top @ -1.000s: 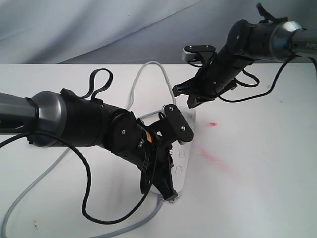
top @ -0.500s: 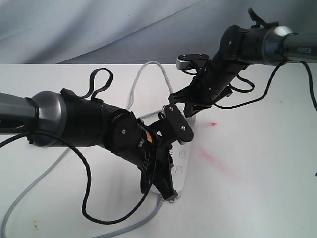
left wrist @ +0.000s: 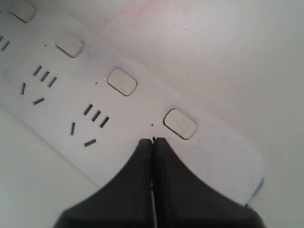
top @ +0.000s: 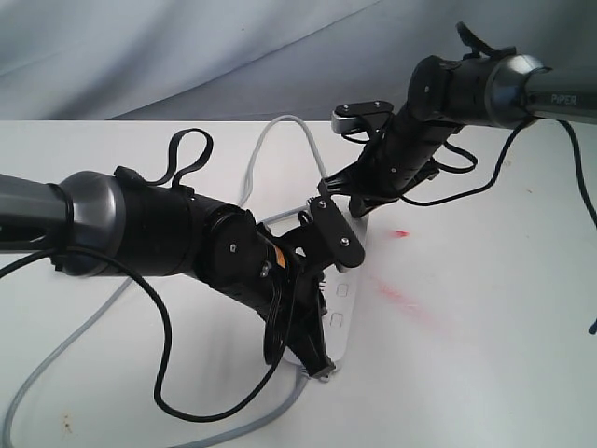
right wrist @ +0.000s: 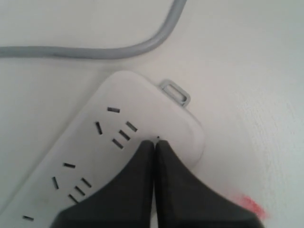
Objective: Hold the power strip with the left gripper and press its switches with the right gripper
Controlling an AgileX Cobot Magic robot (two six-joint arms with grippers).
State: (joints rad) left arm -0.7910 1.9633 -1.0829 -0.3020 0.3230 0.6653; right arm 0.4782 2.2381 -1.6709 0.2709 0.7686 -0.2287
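Note:
The white power strip (top: pixel 346 301) lies on the table, running from near the middle toward the front. My left gripper (top: pixel 321 368) is shut, its tips pressing down on the strip's near end (left wrist: pixel 213 156), just beside one of the switches (left wrist: pixel 180 124); another switch (left wrist: pixel 122 81) follows along the same edge. My right gripper (top: pixel 349 206) is also shut, its tips (right wrist: pixel 155 142) resting on the far end of the power strip (right wrist: pixel 142 99), next to the last socket slots. Nothing sits between either pair of fingers. The switch under the right tips is hidden.
The grey cord (top: pixel 271 140) loops behind the strip and trails off to the front left (top: pixel 56 359). Red smears (top: pixel 403 300) mark the table right of the strip. A small hanging tab (right wrist: pixel 174 92) sticks out from the strip's far end.
My right arm has moved down slightly, bringing its shut gripper onto the strip's far end. The left arm and the strip have not moved.

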